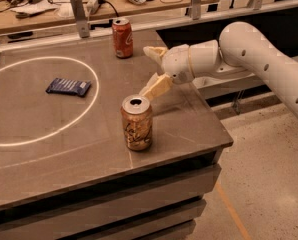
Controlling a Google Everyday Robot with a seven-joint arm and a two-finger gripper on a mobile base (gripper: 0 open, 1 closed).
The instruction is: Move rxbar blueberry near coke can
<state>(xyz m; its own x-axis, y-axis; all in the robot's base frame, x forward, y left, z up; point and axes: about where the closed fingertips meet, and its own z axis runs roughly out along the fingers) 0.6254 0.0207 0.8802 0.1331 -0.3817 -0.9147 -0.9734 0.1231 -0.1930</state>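
Observation:
The rxbar blueberry (68,87), a flat dark blue bar, lies on the brown table (34,149) at the left, inside a white circle. The coke can (122,38), red with a silver top, stands upright at the table's far edge. My gripper (151,70) hovers above the table's right part, between the coke can and a tan can, well right of the bar. Its two pale fingers are spread apart and hold nothing.
A tan can with dark lettering (137,123) stands upright near the table's front, just in front of my gripper. A white circle (91,101) is marked on the tabletop. A cluttered bench (49,9) runs behind the table. The table's right edge drops to the floor.

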